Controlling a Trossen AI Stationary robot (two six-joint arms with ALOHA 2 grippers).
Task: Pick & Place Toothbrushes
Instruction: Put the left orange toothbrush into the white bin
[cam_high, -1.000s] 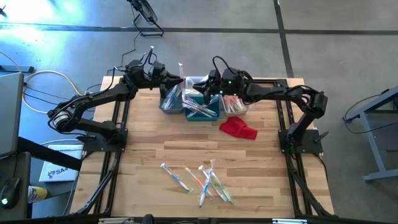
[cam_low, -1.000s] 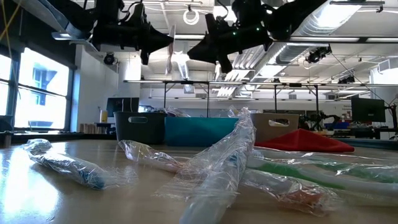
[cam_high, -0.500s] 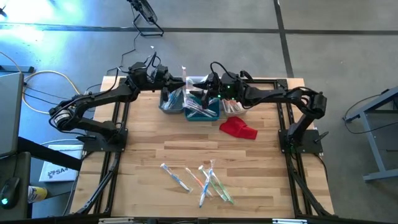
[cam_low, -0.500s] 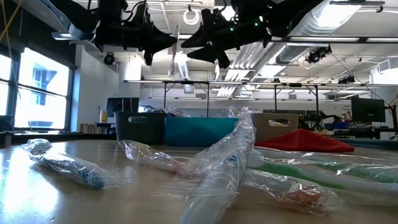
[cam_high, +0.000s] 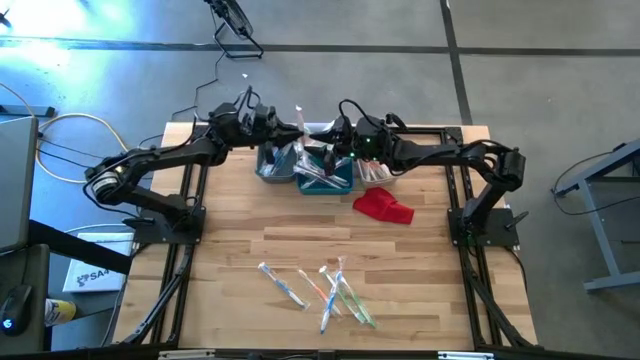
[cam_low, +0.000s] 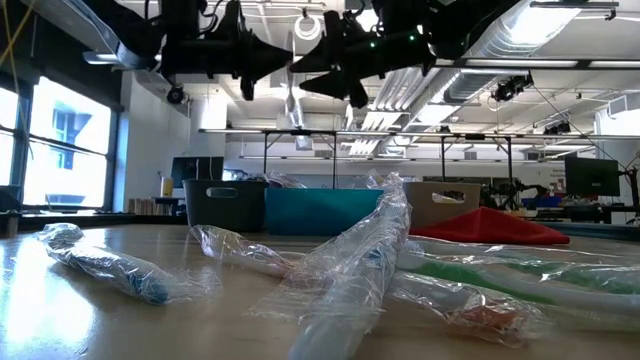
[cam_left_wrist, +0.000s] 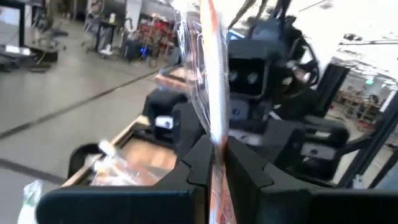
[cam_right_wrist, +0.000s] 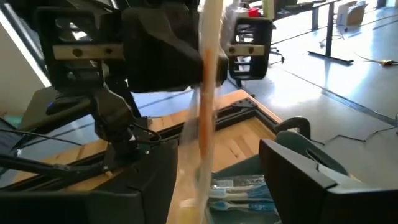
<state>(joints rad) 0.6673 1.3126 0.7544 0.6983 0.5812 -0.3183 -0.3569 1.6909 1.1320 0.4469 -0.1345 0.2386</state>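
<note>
An orange-handled toothbrush (cam_left_wrist: 210, 93) in a clear wrapper stands upright at upper centre of the high view, above the grey bin (cam_high: 272, 166). The left gripper (cam_left_wrist: 216, 163) pinches it near its middle. The right gripper (cam_right_wrist: 214, 180) sits just beside it with fingers spread, the brush between them. More toothbrushes (cam_high: 322, 288) lie scattered at lower centre, bare table (cam_high: 440, 270) around them.

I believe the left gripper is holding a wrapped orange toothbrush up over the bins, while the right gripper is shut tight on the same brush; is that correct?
Not quite. The right gripper is not shut on the brush: the right wrist view shows its fingers spread wide, with the wrapped orange toothbrush standing between them. The rest holds: the left gripper pinches that brush, as the left wrist view shows, above the bins.
</note>
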